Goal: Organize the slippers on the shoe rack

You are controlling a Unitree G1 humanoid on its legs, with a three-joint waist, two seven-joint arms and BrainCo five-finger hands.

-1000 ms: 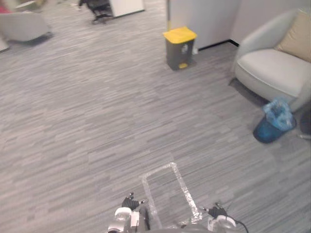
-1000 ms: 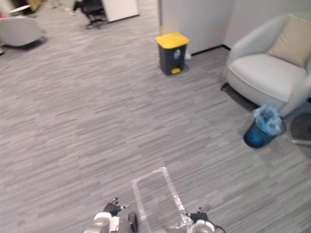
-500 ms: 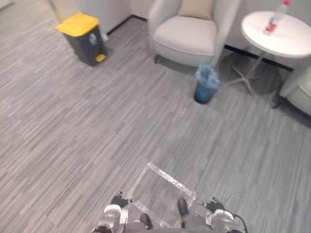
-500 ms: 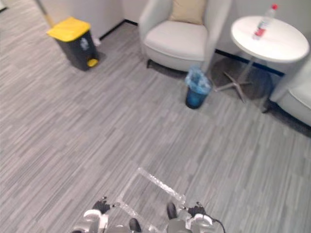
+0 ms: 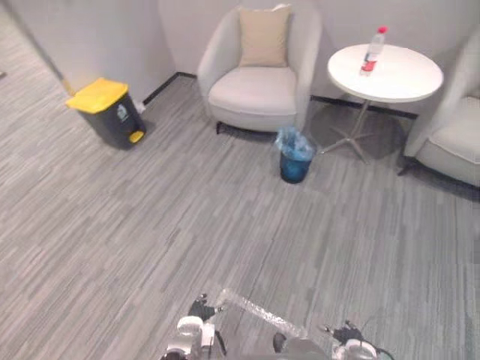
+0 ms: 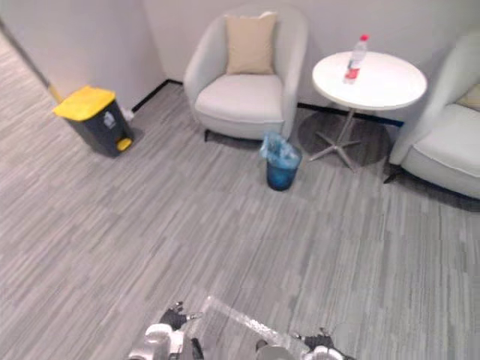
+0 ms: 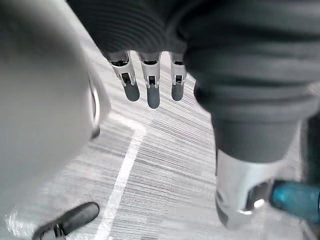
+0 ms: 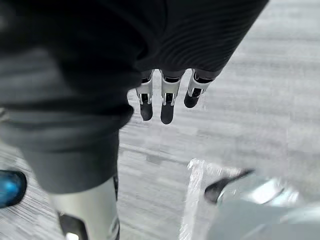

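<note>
Item: left hand [image 7: 153, 92]. Fingers were seen hanging straight and relaxed above the floor [image 5: 150, 225], with nothing held; the hand was also seen at the near edge of the floor in the head views.

Item: right hand [image 8: 168, 102]. Fingers were likewise seen straight and loose, spread slightly, with nothing grasped.

Item: tape outline [image 5: 259, 315]. A clear strip was laid on the grey striped floor between the two hands, at the near edge.

Item: bin [image 5: 105, 112]. Dark body, yellow lid; it was stood at the far left of the floor, close to the wall.

Item: armchair [image 5: 255, 90]. Pale upholstery; it was placed against the far wall, with a beige cushion [image 5: 264, 36] propped upright on its backrest.

Item: basket [image 5: 294, 156]. Blue, lined with a blue bag; it was set on the floor just in front of the armchair's right corner.

Item: table [image 5: 405, 79]. Round, white, on a single stem; a bottle [image 5: 370, 51] with a red cap was stood upright a little left of its centre.

Item: second armchair [image 5: 450, 135]. It was partly seen at the right edge of the floor, beside the table.
</note>
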